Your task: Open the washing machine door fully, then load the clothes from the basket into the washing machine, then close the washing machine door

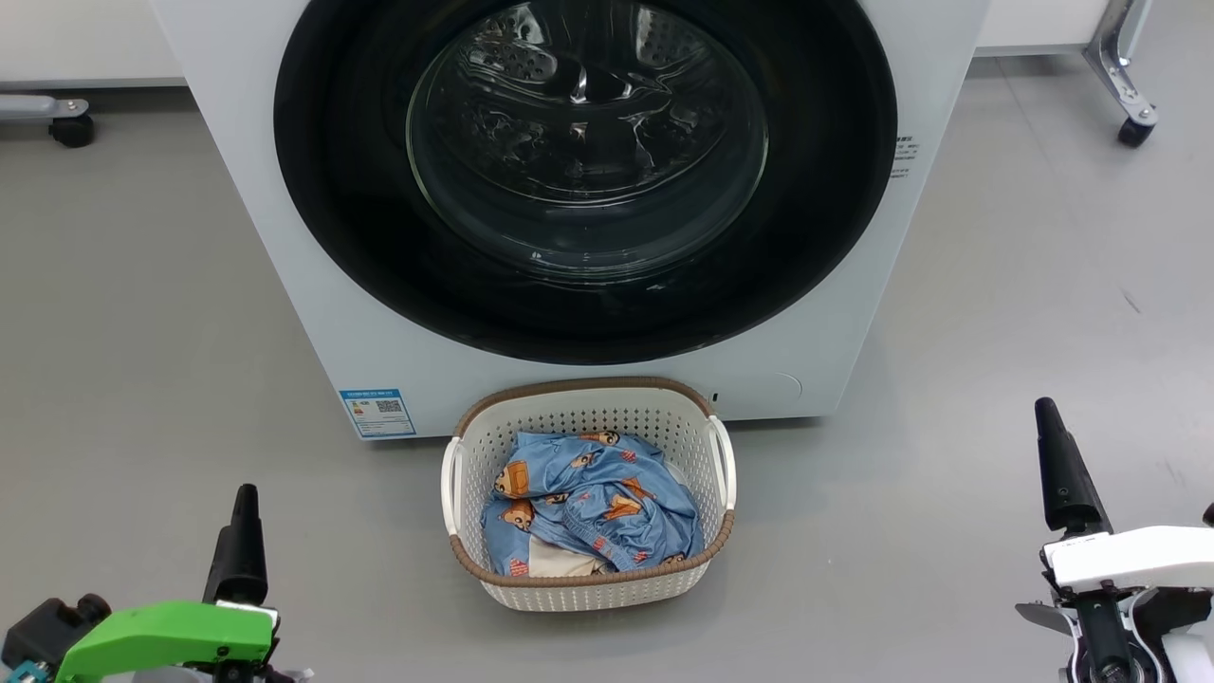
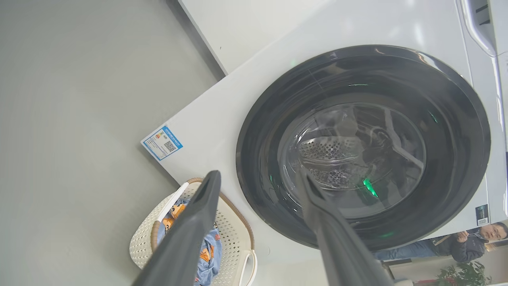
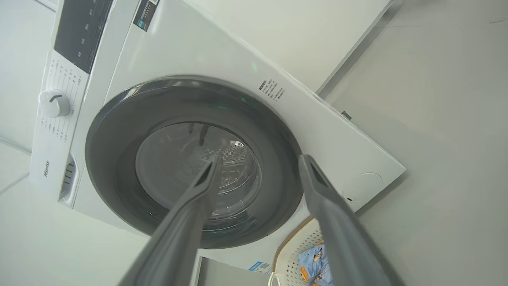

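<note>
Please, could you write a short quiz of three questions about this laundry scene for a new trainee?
1. True or false: the washing machine door is shut.
2. Where do the clothes lie? A) in the drum B) in the basket C) on the floor
3. Fill in: the fingers of the left gripper and the right gripper stand ____ (open or shut).
Key: 1 true; 2 B; 3 open.

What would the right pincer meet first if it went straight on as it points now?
Probably the washing machine door: the right pincer points at its black rim beside the glass, nothing between; depth unclear.
</note>
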You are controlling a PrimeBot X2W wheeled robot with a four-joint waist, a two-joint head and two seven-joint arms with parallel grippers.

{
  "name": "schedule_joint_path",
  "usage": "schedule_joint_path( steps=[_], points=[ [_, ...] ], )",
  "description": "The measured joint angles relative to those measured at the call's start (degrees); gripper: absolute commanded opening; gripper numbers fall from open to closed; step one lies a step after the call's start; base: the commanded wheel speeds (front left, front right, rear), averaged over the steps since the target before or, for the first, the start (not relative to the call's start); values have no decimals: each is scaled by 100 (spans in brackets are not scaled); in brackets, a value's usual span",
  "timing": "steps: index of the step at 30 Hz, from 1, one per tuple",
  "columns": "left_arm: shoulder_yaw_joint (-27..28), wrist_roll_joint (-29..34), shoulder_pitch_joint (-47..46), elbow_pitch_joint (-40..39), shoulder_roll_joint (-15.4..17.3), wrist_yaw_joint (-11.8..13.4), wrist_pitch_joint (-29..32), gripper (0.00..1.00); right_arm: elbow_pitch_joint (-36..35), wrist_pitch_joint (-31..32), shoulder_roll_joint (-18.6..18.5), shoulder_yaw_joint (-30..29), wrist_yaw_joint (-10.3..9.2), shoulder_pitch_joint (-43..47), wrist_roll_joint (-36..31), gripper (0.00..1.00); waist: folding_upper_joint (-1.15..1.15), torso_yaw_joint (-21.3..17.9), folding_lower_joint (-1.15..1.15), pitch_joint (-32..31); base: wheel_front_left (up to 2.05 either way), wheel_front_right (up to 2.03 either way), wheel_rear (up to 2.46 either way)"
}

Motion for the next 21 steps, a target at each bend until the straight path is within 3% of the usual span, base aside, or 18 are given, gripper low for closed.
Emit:
schedule_joint_path(
  steps=[9, 21],
  points=[
    [-113, 958, -3, -234, 30, 0, -189, 100, -141, -179, -158, 169, 0, 1, -1232, 100, 0, 10, 0, 25, 0, 0, 0],
    [-489, 2550, -2, -488, 319, 0, -423, 100, -258, -427, -201, 342, 2, 7, -2564, 100, 0, 17, 0, 57, 0, 0, 0]
  ],
)
